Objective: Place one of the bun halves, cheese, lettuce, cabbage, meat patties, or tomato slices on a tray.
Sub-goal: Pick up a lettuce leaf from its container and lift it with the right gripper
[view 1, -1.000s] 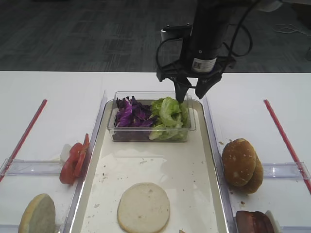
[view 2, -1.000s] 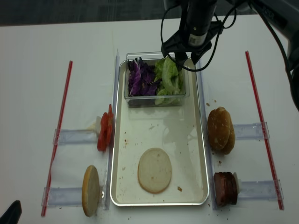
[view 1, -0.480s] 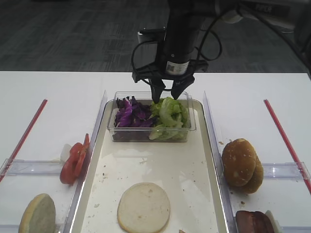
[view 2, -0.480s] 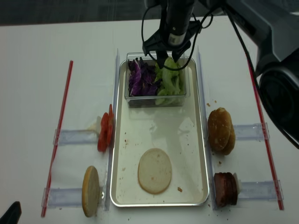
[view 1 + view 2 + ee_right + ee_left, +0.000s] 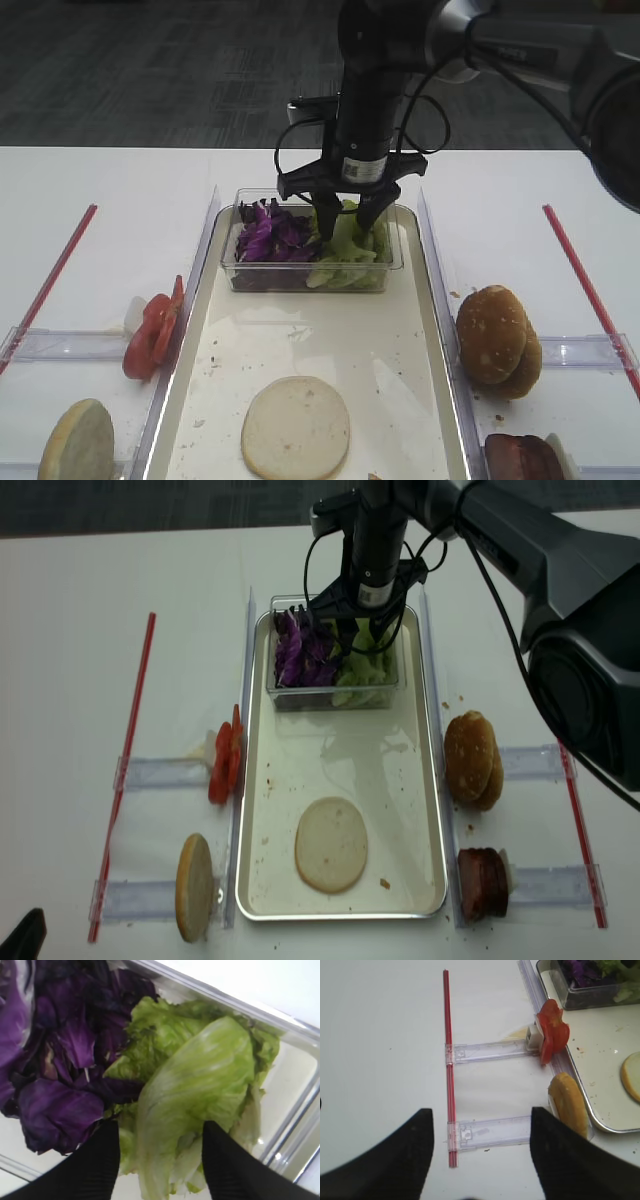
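My right gripper [image 5: 343, 226] [image 5: 160, 1160] [image 5: 352, 640] is open and lowered into the clear tub, one finger on each side of the light green lettuce [image 5: 200, 1090] [image 5: 340, 262]. Purple cabbage [image 5: 265, 232] [image 5: 65, 1060] lies just left of it. The tray [image 5: 330, 340] [image 5: 340, 770] holds one bun half [image 5: 296, 427], cut face up. More bun halves [image 5: 495, 338] [image 5: 567, 1102], tomato slices [image 5: 155, 330] [image 5: 552, 1030] and meat patties [image 5: 520, 458] stand beside the tray. My left gripper [image 5: 480, 1160] hangs open over bare table. Cheese is out of view.
The clear plastic tub [image 5: 270, 680] sits at the tray's far end. Clear plastic holders [image 5: 490, 1051] and red strips [image 5: 447, 1060] [image 5: 590, 290] lie on the white table at both sides of the tray.
My right gripper has moved left from the tub's far right corner and come down into the tub over the lettuce, staying open. The left arm has not moved.
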Controlling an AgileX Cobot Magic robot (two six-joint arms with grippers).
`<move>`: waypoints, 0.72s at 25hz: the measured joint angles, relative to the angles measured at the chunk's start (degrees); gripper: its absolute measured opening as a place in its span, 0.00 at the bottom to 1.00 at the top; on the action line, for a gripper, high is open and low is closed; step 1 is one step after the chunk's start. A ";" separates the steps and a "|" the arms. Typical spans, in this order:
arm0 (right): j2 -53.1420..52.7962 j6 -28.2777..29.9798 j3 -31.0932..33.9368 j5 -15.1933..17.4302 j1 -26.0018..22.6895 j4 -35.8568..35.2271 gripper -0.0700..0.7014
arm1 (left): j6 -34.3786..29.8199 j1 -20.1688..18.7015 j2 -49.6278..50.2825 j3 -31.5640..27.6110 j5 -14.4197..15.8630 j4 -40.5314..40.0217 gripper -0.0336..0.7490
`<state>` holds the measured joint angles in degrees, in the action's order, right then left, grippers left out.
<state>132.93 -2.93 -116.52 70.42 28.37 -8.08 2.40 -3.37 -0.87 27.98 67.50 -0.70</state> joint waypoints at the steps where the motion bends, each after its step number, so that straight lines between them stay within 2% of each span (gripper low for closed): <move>1: 0.40 -0.10 0.00 0.00 0.00 -0.12 0.59 | 0.00 0.00 0.00 0.00 0.00 0.00 0.59; 5: 0.98 -0.10 0.00 0.00 0.00 -0.35 0.59 | 0.00 0.00 0.00 0.00 0.00 0.00 0.59; 10: 1.11 -0.10 0.00 0.00 0.00 -0.35 0.49 | 0.00 0.00 0.00 0.00 0.00 0.00 0.59; 18: 1.57 0.01 -0.03 0.00 0.00 -0.35 0.42 | 0.00 0.00 0.00 0.00 0.00 0.00 0.59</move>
<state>134.50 -2.92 -116.55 70.42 28.37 -8.43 2.40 -3.37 -0.87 27.98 67.50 -0.70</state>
